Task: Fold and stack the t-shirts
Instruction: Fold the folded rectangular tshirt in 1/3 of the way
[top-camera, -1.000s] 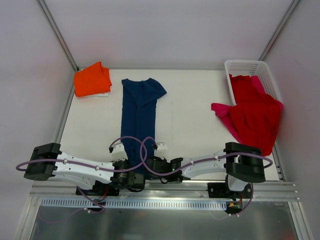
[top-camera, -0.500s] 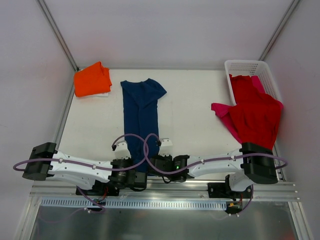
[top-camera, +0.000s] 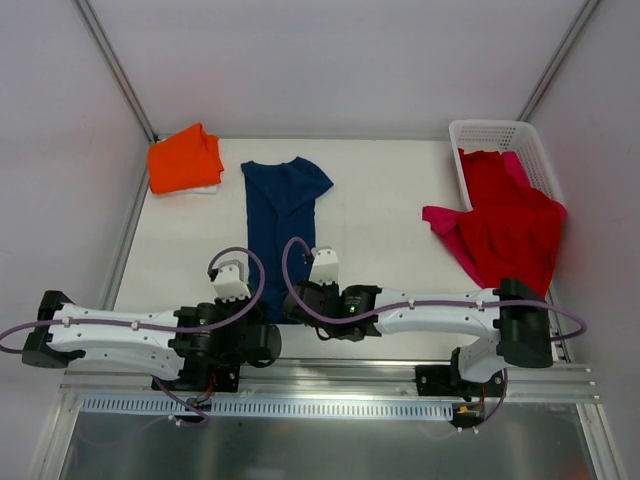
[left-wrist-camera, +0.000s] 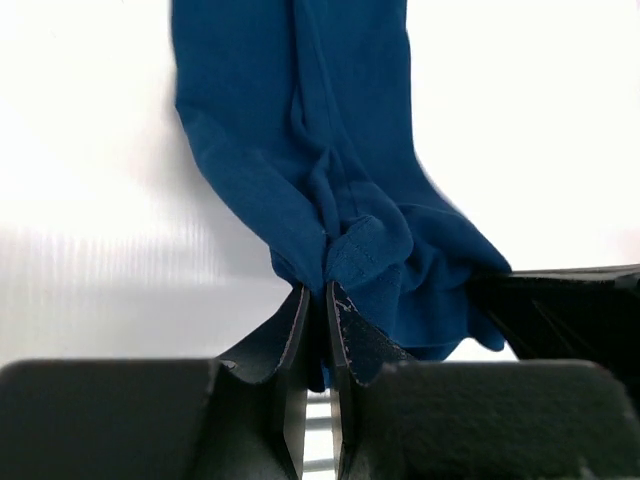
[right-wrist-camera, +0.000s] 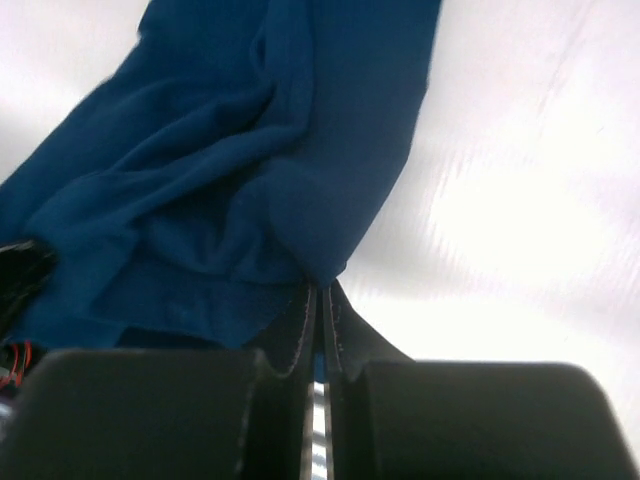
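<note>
The navy blue t-shirt (top-camera: 280, 215) lies folded into a long narrow strip down the table's middle. My left gripper (left-wrist-camera: 318, 300) is shut on its near hem at the left corner, and the cloth (left-wrist-camera: 300, 140) stretches away from the jaws. My right gripper (right-wrist-camera: 322, 295) is shut on the hem's right corner, with the navy cloth (right-wrist-camera: 250, 150) bunched ahead of it. In the top view both grippers sit side by side at the strip's near end, left (top-camera: 262, 320) and right (top-camera: 300, 300). A folded orange t-shirt (top-camera: 185, 158) lies at the back left. Red (top-camera: 515, 225) and pink (top-camera: 445, 222) t-shirts spill from the basket.
A white lattice basket (top-camera: 495, 135) stands at the back right with the red and pink shirts hanging over its near side. A metal rail (top-camera: 330, 380) runs along the table's near edge by the arm bases. Grey walls close in the table on three sides.
Both grippers have moved away from the near edge, carrying the navy shirt's near hem up the strip. The strip now looks shorter at its near end.
</note>
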